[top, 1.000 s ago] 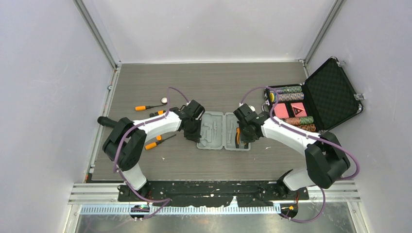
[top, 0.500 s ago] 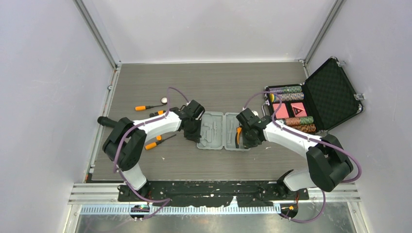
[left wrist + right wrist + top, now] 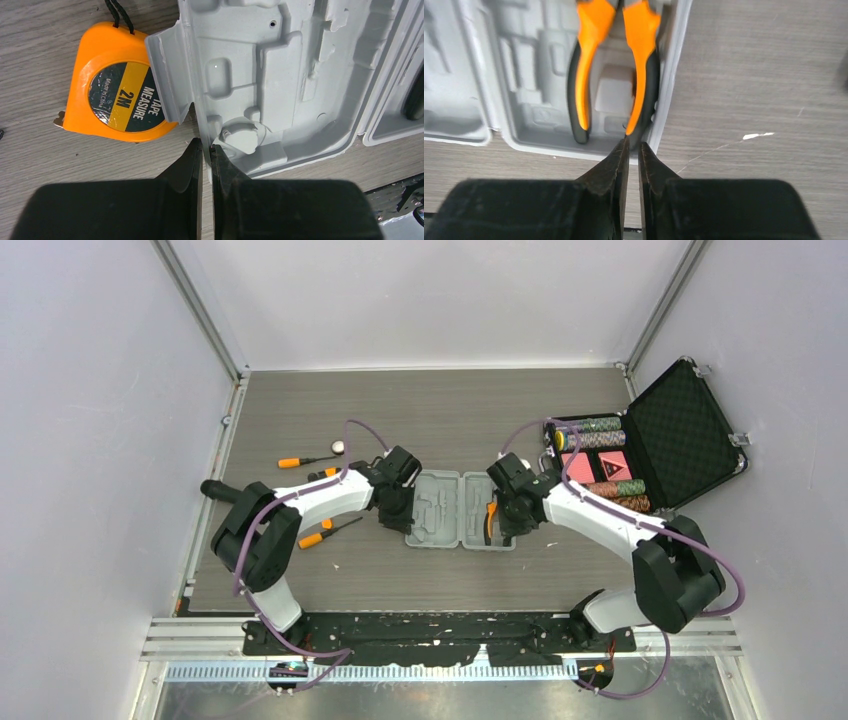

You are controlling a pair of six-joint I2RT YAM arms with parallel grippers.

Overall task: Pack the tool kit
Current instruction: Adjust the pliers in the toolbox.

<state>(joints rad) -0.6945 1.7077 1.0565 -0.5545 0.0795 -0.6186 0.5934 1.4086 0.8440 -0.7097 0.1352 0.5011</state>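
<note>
Since the earlier frames the right arm had been shifted slightly beside the right half of the small flat grey plastic hinged case. The left arm had been left where it was.

The right gripper was held with its jaws drawn to a narrow slit and nothing between them. Its tips were set at the butt of one handle of the orange-and-black pliers, which were lying in their moulded slot in the case's right half, close against its outer wall. The left gripper was likewise closed to a thin gap, and the rim at the case's left near corner appeared to be pinched in it, as though the case were being steadied.

Just beside the case's left edge the orange tape measure with a black-and-yellow label was seen, not yet stowed. Farther left of the case, orange-handled screwdrivers were lying loose.

Trouble was judged most likely from the press on the pliers. Should the closed tips slide off the rounded handle end, the handle could be left proud of its slot and the lid kept from shutting. A push so near the outer wall could also tip or skid the light case, were the thin rim to slip from the left jaws. The tape measure might then be knocked away.
</note>
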